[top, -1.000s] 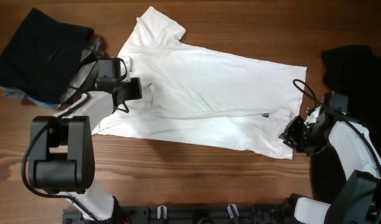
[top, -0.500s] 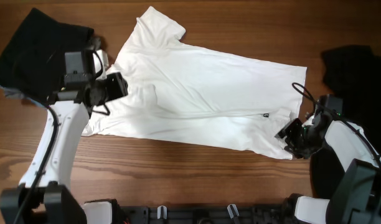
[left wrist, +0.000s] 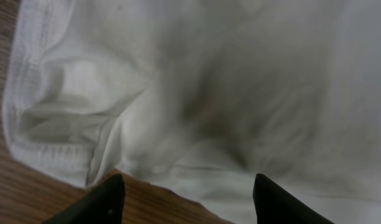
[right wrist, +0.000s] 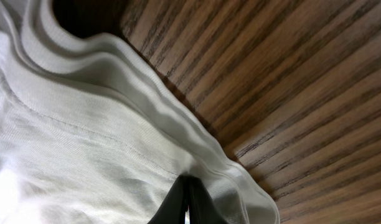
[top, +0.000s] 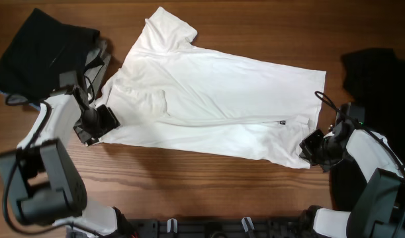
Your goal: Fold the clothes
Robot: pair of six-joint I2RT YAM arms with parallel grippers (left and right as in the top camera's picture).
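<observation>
Grasping stage: right gripper (top: 314,147) clenched on white T-shirt (top: 216,99) hem; left gripper (top: 98,124) released over sleeve edge, must pinch next

Likely a robot lab. A left arm (top: 50,122) and a right arm (top: 368,149) stand over a shirt (top: 222,92) on a wooden table (top: 209,192).

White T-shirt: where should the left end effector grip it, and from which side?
Take the T-shirt's hemmed sleeve edge at the near left corner, coming in low from the table side. It lies bunched and thick, ahead of the open left end effector; the right end effector pinches the far hem.
</observation>
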